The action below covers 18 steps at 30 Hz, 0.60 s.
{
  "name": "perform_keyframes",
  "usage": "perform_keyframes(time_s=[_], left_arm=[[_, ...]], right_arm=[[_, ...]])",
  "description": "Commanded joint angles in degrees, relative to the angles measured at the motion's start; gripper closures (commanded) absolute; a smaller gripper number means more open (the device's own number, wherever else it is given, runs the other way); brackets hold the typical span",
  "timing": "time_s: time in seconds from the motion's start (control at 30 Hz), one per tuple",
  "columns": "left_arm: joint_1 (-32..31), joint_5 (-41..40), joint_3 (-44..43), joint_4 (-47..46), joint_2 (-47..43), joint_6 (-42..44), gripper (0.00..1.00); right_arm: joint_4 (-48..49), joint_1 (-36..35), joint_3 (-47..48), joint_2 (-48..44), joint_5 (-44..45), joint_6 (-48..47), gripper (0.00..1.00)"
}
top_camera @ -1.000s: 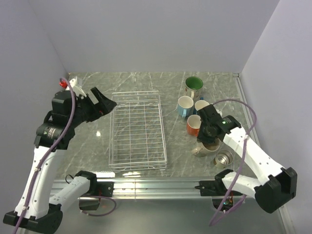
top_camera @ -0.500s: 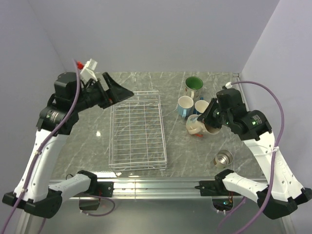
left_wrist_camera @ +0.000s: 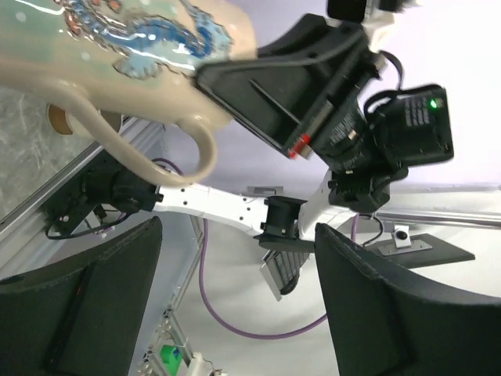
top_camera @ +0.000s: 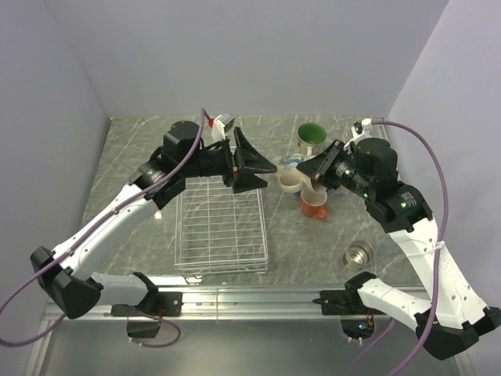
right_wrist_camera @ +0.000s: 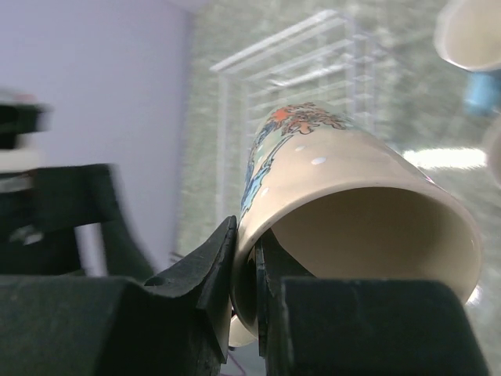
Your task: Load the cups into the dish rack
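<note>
The tall beige mug lay on its side in mid-air, pinched at the rim by the right end effector — one finger inside the mouth, the other against the outer wall, jaws nearly closed on that thin lip. Its base pointed away towards the left end effector, which faced it from just beyond with jaws spread wide and nothing between them. In the left wrist view the mug's body and its handle sat just past the fingertips, off to one side of the gap rather than centred in it. The dish rack lay below the left end effector with no cup in it, and the orange-red mug stood on the tabletop under the right one. This looked like a hand-over. The risk, as I judged it, was that a rim pinch on a long mug gives little hold against tipping. A nudge from a misaligned left finger, or the handle catching on it, could twist the mug loose — and a release before the left jaws had closed would drop it onto the mugs below
</note>
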<state>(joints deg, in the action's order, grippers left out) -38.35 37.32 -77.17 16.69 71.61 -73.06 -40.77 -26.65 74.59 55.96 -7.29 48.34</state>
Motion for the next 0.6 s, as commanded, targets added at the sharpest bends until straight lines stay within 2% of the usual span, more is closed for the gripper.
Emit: perform_keyframes(time_s=[0.0, 0.17, 0.43, 0.57], left_arm=[[-0.94, 1.35, -0.96, -8.96, 1.32, -7.54, 0.16], [-1.11, -0.32, -1.15, -6.66, 2.57, -7.97, 0.19], [-2.08, -1.28, -0.18, -7.02, 3.53, -8.42, 0.25], [-2.96, -2.07, -1.49, -6.32, 4.85, -7.89, 0.32]], right_arm=[[21.95, -0.15, 0.12, -3.4, -5.53, 2.81, 1.0], [29.94, -0.24, -2.34, -5.69, -6.95, 4.66, 1.0], [35.32, -0.15, -6.73, -7.54, -8.09, 7.82, 1.0], [39.01, -0.15, -9.37, -8.15, -8.71, 10.28, 1.0]])
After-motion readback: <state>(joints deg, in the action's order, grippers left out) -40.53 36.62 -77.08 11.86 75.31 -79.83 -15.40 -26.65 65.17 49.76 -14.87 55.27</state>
